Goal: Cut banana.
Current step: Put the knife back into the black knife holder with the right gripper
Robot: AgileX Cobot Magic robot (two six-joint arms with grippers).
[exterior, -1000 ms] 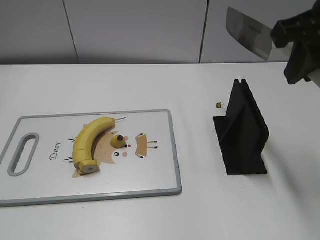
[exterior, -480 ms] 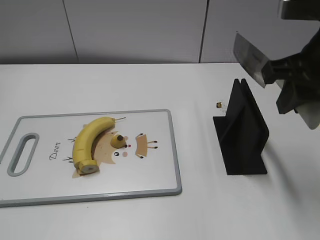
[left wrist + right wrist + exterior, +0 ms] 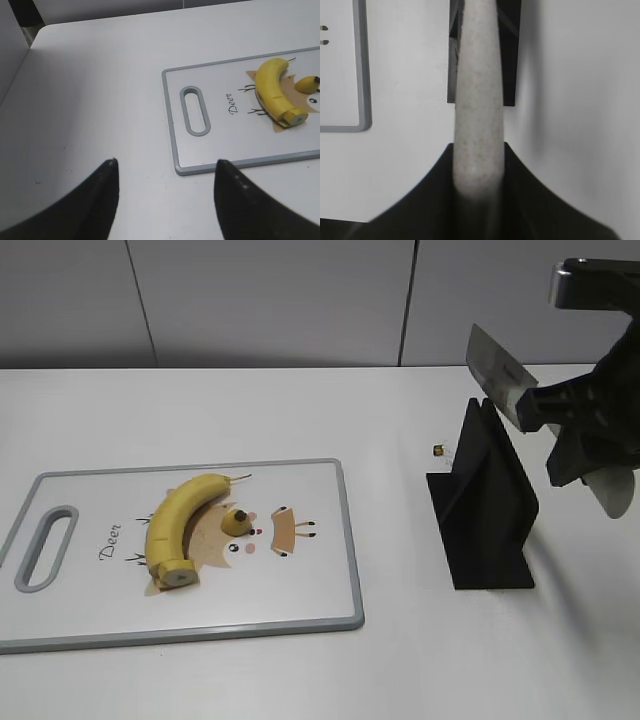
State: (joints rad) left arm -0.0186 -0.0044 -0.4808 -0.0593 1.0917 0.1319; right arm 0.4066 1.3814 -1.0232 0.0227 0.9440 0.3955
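Note:
The curved yellow banana (image 3: pixel 180 520) lies on the white cutting board (image 3: pixel 300 590), stem to the back, cut face to the front. It also shows in the left wrist view (image 3: pixel 272 87) on the board (image 3: pixel 220 125). My right gripper (image 3: pixel 570 415) is shut on the speckled handle (image 3: pixel 479 100) of a knife. Its blade (image 3: pixel 498 370) hangs just above the black knife stand (image 3: pixel 485 500), far right of the banana. My left gripper (image 3: pixel 165 167) is open and empty over bare table, left of the board's handle end. It is out of the exterior view.
A tiny yellow stub with a dark tip (image 3: pixel 237 521) sits on the board beside the banana. A small dark-and-yellow bit (image 3: pixel 438 450) lies on the table behind the stand. The stand (image 3: pixel 510 50) is under the knife in the right wrist view.
My right gripper has come down and leftward with the knife, bringing the blade from high at the back to just above the stand. The banana and board have not moved.

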